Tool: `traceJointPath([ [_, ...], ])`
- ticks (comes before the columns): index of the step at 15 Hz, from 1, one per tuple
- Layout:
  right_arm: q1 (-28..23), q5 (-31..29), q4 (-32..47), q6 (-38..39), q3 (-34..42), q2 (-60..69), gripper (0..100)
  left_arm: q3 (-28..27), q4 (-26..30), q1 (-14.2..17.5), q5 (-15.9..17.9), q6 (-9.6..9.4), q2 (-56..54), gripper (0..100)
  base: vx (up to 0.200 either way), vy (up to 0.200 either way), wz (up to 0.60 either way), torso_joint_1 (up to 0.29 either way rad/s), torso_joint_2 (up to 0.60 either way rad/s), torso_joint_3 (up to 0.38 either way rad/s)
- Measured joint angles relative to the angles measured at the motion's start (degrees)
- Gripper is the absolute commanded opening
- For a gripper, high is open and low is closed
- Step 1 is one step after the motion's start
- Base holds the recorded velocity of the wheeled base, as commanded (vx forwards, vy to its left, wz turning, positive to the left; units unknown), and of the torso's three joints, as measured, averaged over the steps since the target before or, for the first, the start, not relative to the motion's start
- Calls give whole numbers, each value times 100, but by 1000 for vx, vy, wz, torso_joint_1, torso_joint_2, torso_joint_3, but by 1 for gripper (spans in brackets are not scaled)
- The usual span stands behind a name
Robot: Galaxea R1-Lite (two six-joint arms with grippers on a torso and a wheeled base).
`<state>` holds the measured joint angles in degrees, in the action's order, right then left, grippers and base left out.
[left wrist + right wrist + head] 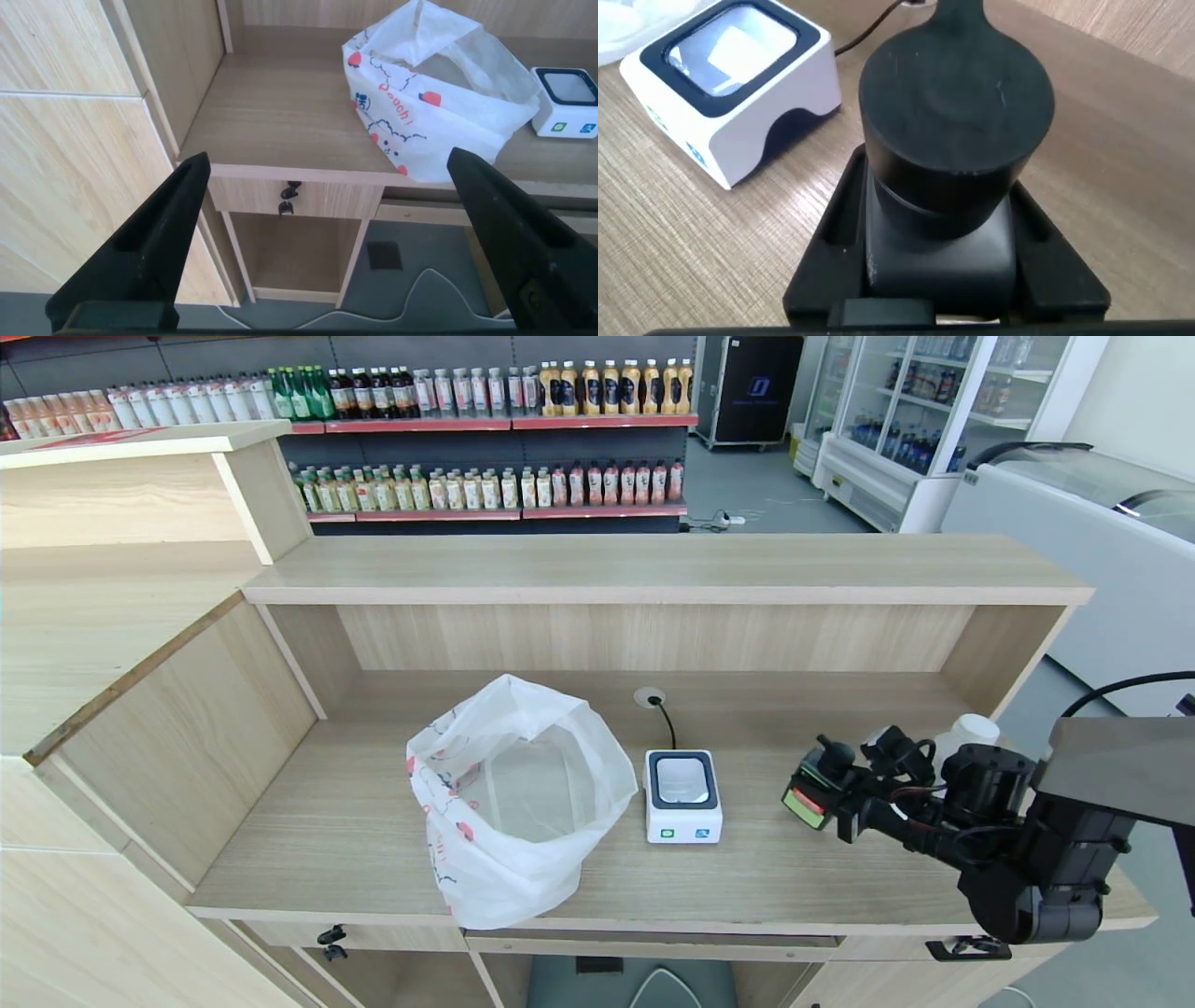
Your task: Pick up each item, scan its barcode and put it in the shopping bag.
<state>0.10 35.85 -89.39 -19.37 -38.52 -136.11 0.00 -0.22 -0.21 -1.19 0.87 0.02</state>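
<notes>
My right gripper (823,786) hovers just above the counter, right of the scanner (683,795), and is shut on a dark item (805,803) with a red and green label. In the right wrist view the item's black round cap (957,103) sits between the fingers (827,271), with the white scanner (729,89) close beside it. The white shopping bag (523,803) stands open left of the scanner. My left gripper (341,215) is open and holds nothing, low in front of the counter's front edge, with the bag (439,89) beyond it.
A white capped container (971,733) stands on the counter (308,840) behind my right arm. The scanner's cable runs back to a grommet (649,696). A raised ledge (653,569) and side walls enclose the counter. A key hangs in the drawer (331,941).
</notes>
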Motion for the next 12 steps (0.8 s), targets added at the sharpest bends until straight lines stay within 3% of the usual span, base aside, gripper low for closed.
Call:
traceJointPath([
  [4, 76, -2, 93, -285, 189, 948, 0, 0, -2, 5, -2, 0, 0, 100, 0, 0, 0, 0, 0, 0],
  [7, 513, -145, 561, -474, 361, 2042, 0, 0, -2, 2, 0, 0, 0, 100, 0, 0, 0, 0, 0, 0],
  [12, 1404, -1328, 2644, -936, 413, 4122, 0, 0, 0, 5, 0, 0, 0, 100, 0, 0, 0, 0, 0, 0],
])
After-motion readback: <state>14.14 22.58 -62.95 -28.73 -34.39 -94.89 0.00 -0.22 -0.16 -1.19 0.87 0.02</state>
